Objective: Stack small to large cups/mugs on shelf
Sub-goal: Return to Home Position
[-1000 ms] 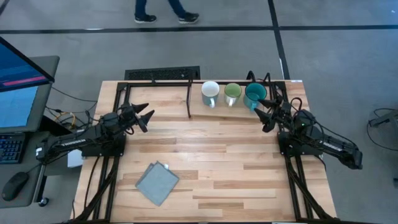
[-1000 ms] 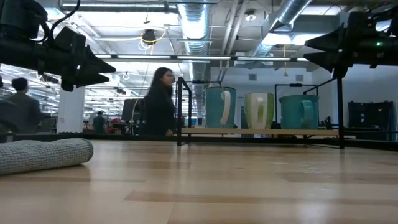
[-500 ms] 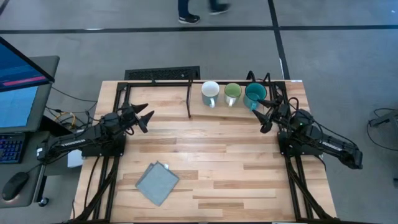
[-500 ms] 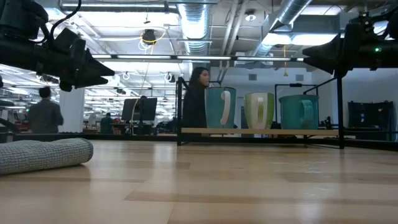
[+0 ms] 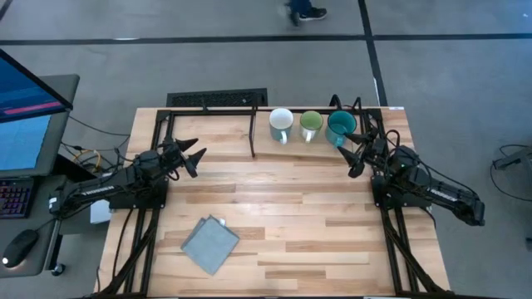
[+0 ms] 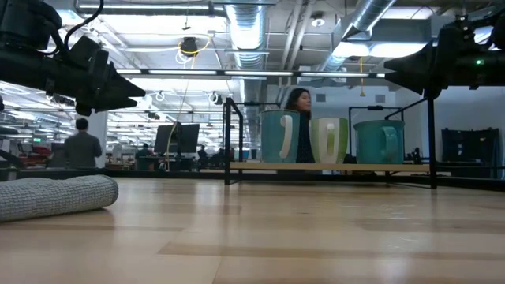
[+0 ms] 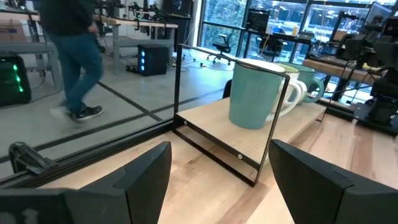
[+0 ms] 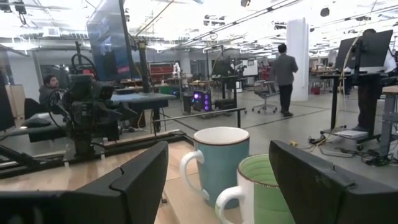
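Note:
Three mugs stand upright on their bases in a row on the shelf [image 5: 366,133] at the table's far side. From left to right they are the white-lined pale mug [image 5: 281,123], the light green mug [image 5: 310,124] and the larger teal mug [image 5: 340,125]. In the low view they are the pale mug [image 6: 279,136], the green mug [image 6: 330,140] and the teal mug [image 6: 379,142]. My right gripper [image 5: 356,158] is open and empty, just near of the teal mug. My left gripper [image 5: 193,158] is open and empty, left of the shelf.
A folded grey cloth [image 5: 209,243] lies near the table's front left. The shelf's black legs [image 5: 253,133] stand between my left gripper and the mugs. People walk in the room beyond the far edge [image 6: 297,102]. A monitor and keyboard sit off the table's left.
My right gripper has dipped slightly near the teal mug and stays open. A person beyond the far edge has walked toward the right. The mugs and cloth have kept still.

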`<state>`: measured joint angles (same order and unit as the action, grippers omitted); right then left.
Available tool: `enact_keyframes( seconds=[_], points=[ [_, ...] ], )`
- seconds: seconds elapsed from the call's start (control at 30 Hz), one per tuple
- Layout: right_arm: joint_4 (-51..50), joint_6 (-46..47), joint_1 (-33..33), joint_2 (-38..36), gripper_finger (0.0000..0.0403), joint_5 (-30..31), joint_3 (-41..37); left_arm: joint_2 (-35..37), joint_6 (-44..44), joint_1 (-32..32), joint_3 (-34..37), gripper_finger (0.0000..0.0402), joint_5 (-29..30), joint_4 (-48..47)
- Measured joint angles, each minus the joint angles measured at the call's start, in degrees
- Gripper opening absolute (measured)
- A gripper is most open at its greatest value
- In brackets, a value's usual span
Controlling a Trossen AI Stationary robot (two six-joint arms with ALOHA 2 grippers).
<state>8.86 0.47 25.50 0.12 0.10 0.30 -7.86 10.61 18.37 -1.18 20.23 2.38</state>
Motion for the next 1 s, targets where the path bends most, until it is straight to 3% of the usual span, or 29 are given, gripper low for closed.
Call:
enact_keyframes(
  seconds=[1.0],
  points=[
    [0.11,0.04,0.00,-0.02,0.0303,-0.11,-0.02,-0.02,0.13,-1.16,-0.05,0.0261,-0.42,-0.14]
  ],
)
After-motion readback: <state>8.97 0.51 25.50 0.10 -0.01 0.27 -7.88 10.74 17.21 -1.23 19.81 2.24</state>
